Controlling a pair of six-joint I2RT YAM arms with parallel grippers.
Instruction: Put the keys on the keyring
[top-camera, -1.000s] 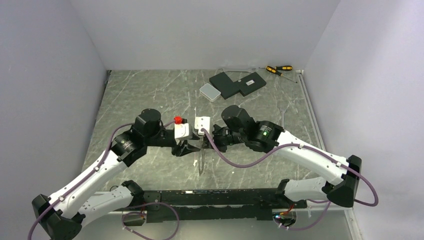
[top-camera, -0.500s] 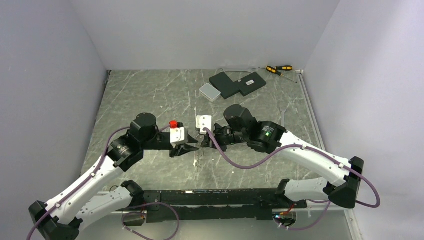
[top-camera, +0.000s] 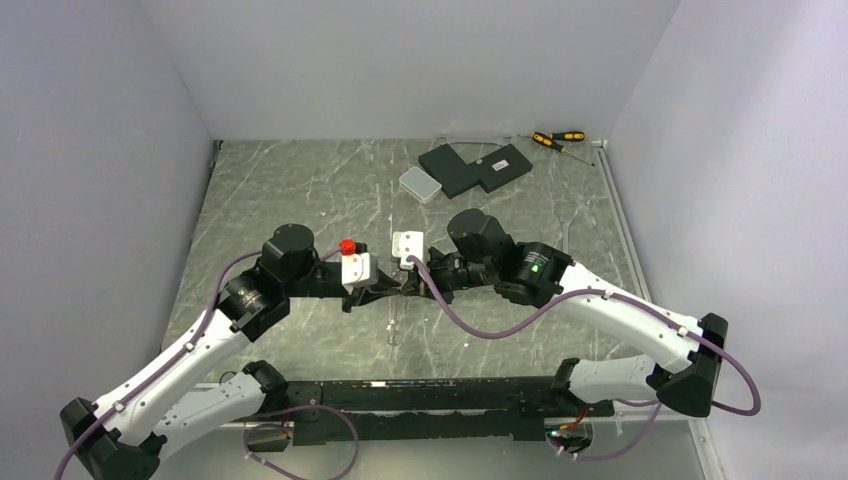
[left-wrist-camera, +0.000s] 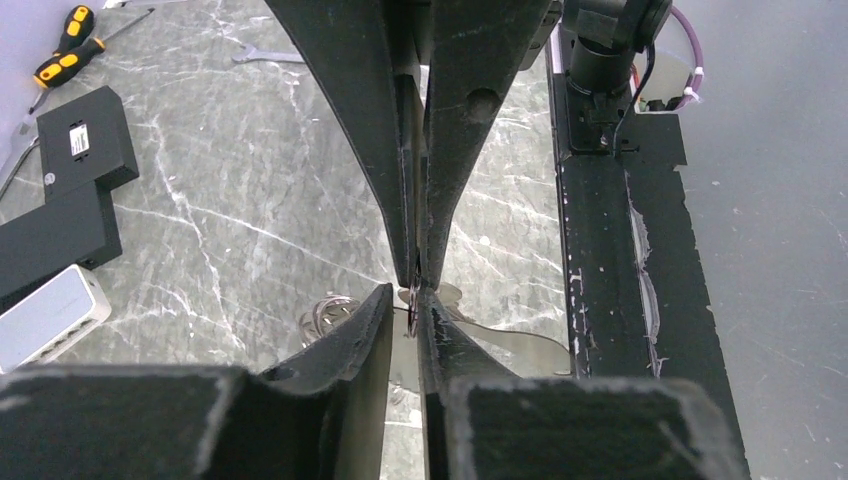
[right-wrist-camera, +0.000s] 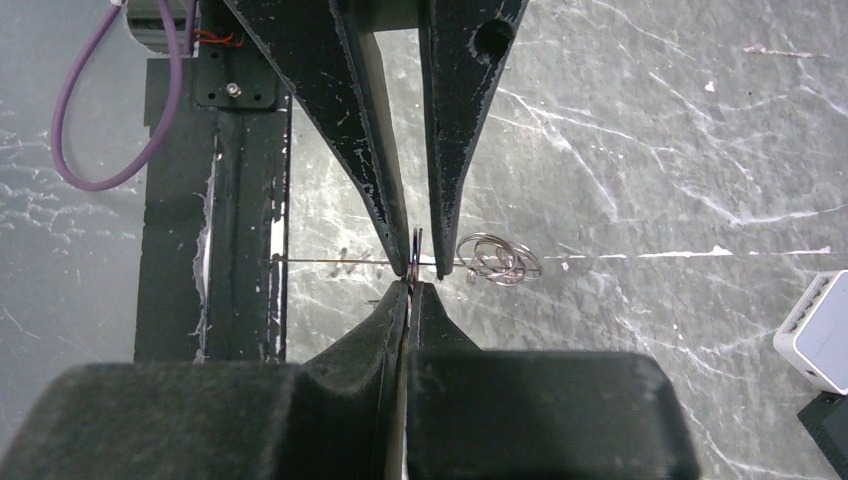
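The left gripper (left-wrist-camera: 405, 305) reaches in from the left over the grey marbled surface (top-camera: 300, 200). Its jaws are parted only narrowly, and between them sits a tiny metal ring seen edge-on, part of the keyring. A sliver of gap shows on either side of it. The right gripper (right-wrist-camera: 410, 290) meets it tip to tip from the other side, jaws pressed together on that same ring. Just beside the tips, on the far side from the bases, the rest of the keyring (right-wrist-camera: 497, 260) hangs above the surface as a bunch of thin overlapping silvery loops. A thin silvery strip (right-wrist-camera: 330, 262) runs from under the tips toward the black base rail (right-wrist-camera: 215, 230); I cannot tell what it is. Farther back, a little right of the tips, a white box (top-camera: 420, 184) stands closed, so its contents do not show. Just beside it on the right lie two flat black cases (top-camera: 475, 168), also shut. At the far right corner lie two screwdrivers (top-camera: 557, 137), and a wrench (left-wrist-camera: 265, 58) rests near the right edge.
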